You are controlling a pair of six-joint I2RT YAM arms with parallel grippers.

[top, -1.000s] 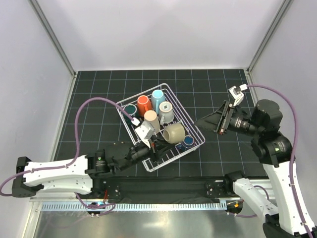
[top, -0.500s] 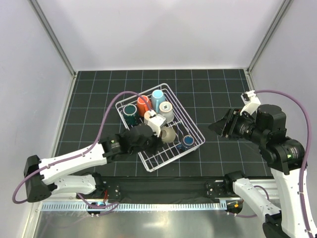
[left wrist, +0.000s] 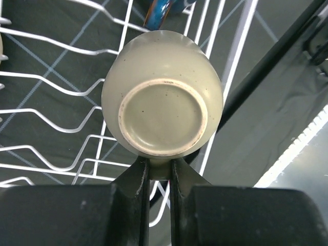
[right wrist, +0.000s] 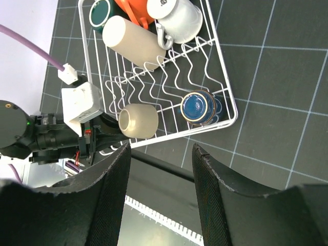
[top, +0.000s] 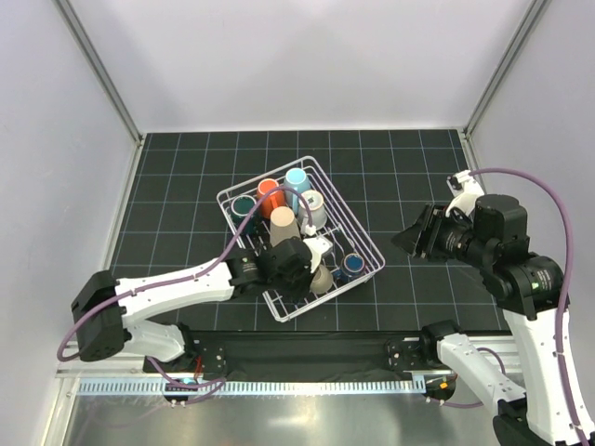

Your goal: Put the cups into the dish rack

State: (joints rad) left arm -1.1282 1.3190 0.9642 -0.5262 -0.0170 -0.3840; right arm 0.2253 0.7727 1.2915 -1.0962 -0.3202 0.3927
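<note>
- My left gripper is clamped on the olive-beige cup. In the left wrist view the two fingers stand almost together, with a thin sliver of the cup's lower edge pinched between them. I cannot tell whether that sliver is wall or handle.
- That view gives me only the cup's pale foot ring and rounded underside. Its mouth faces away and is hidden.
- The cup lies on its side inside the dish rack, at the near corner just beside the rim. I cannot tell whether it rests on the wires or hangs just above them.
- From the top camera the wrist housing covers most of this cup, and only a pale edge shows.
- The navy cup sits at the same near end, close to the olive-beige one but apart from it. I cannot tell whether I am seeing its mouth or its base.
- At the far end the beige tumbler lies tilted.
- The white mug, orange cup and dark teal cup are cut off by the top edge of the right wrist view.
- The light blue cup shows only from the top camera.
- My right gripper hangs over the table to the right of the rack, well apart from it. Its fingers are spread wide with nothing between them.
</note>
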